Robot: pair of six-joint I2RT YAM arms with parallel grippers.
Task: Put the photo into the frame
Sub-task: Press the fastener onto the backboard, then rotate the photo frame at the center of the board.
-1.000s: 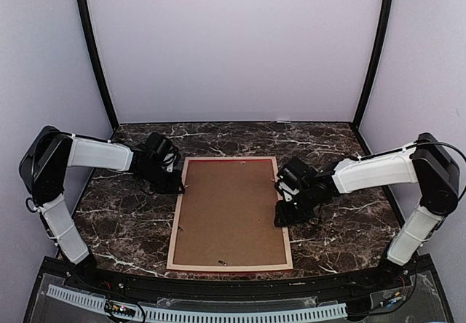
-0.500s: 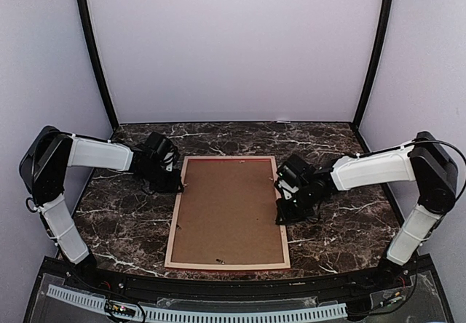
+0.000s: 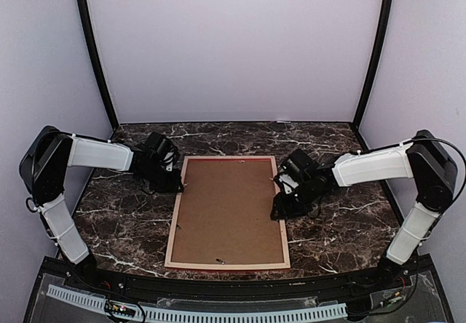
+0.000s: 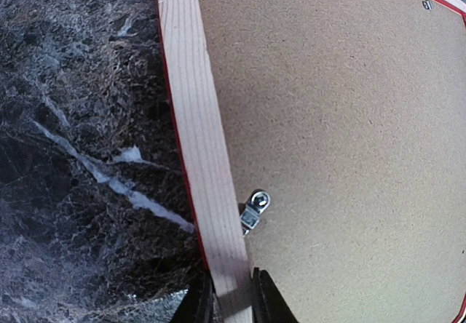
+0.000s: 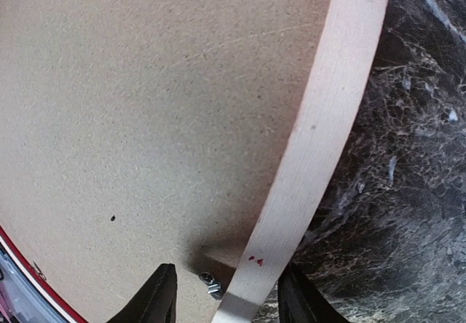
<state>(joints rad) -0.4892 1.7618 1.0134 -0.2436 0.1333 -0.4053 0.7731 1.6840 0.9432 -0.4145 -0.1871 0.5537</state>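
Note:
The frame lies face down on the table, its pale wood back up, with thin red edges showing. The brown backing board fills it. The photo is hidden. My left gripper is shut on the frame's left rail near its far end; in the left wrist view the gripper pinches the rail from both sides. My right gripper is open and straddles the right rail, one finger over the board and one outside the rail, as the right wrist view of the gripper shows.
The dark marble table runs on both sides of the frame. A small metal turn clip sits on the board beside the left rail. Another clip sits by the right rail. Grey walls close in the back and sides.
My right gripper has moved a little farther along the right rail and closer over it. The frame has slid slightly to the left. The left arm has stayed put.

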